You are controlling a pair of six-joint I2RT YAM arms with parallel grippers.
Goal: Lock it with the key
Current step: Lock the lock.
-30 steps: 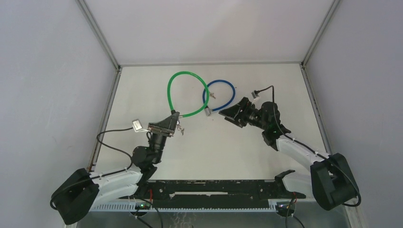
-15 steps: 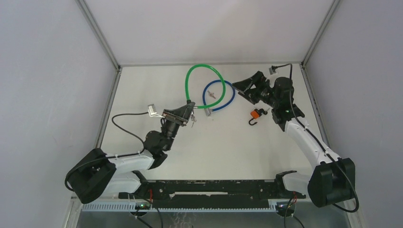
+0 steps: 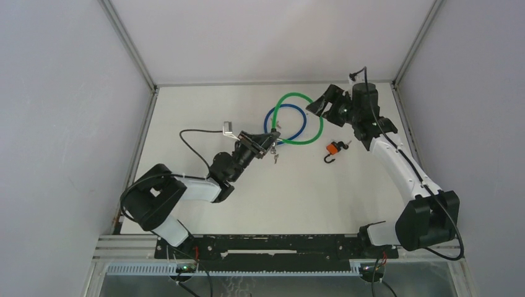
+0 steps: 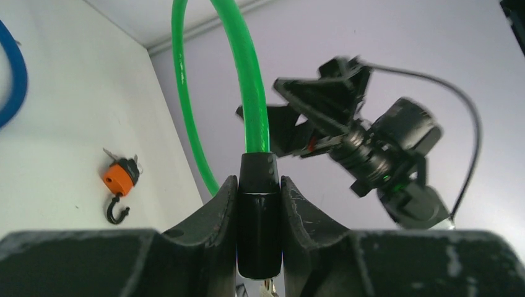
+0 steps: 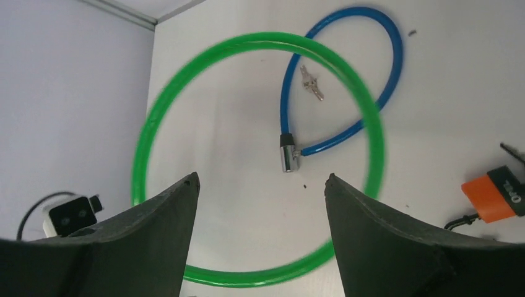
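Top external view, from where I stand: the left gripper (image 3: pixel 262 143) stretches over the matte white counter (image 3: pixel 204 117) toward its middle. Its jaws are clamped on the black cylindrical barrel (image 4: pixel 258 216) of the green cable lock (image 3: pixel 321 124). From the barrel the glossy, plastic-sheathed green cable bends into a round loop toward the far right. It overlaps a blue cable lock (image 3: pixel 269 120) of the same smooth tubing, which lies flat on the counter. A small bunch of metal keys (image 3: pixel 275 157) hangs just below the barrel. Another pale metal key (image 5: pixel 311 83) lies inside the blue loop, and the blue cable's silvery end cap (image 5: pixel 288 153) sits near it. The right gripper (image 3: pixel 321 105) hovers at the far right edge of the green loop, jaws spread wide with nothing between them. Just near of it lies a small orange padlock (image 3: pixel 334 148) with a dark hooked shackle.
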